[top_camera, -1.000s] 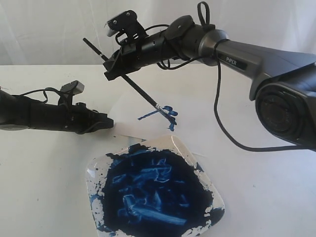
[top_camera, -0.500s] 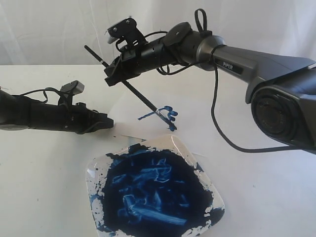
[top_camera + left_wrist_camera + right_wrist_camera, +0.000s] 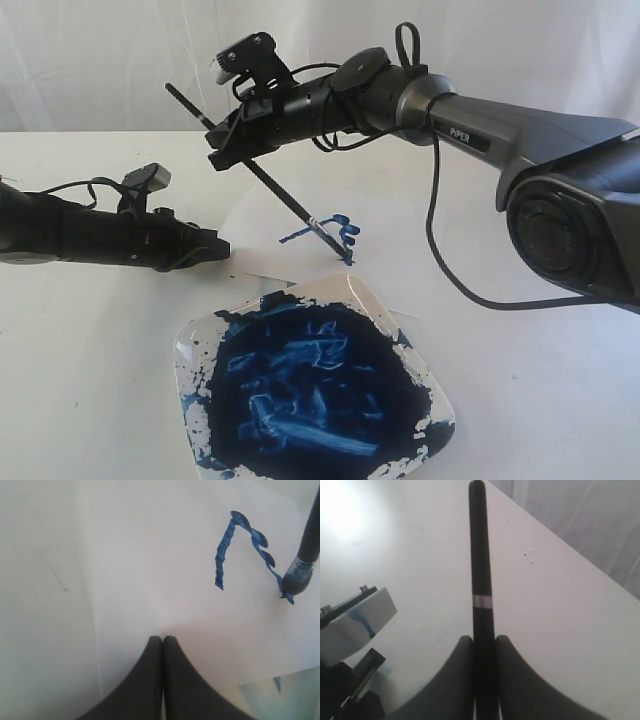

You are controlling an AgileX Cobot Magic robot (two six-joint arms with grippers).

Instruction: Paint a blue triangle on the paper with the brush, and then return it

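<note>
Left wrist view puts the black-handled, silver-ferruled brush [image 3: 301, 567] tip on the flat white paper sheet [image 3: 150, 555] at the unclosed thin blue triangle [image 3: 223, 555], right gripper [image 3: 484, 642] pinching its handle, left gripper [image 3: 162, 639] pressed together; excess downward pressure could blob the closing stroke.

The brush [image 3: 285, 195] is long and thin, with a black handle and a pale band near its top end. It leans with its top toward 10 o'clock. Its wet blue tip rests on the paper [image 3: 165, 570], a flat white sheet. The blue triangle [image 3: 338, 222] is only two thin wobbly lines so far. The tip touches its 5 o'clock end.
</note>
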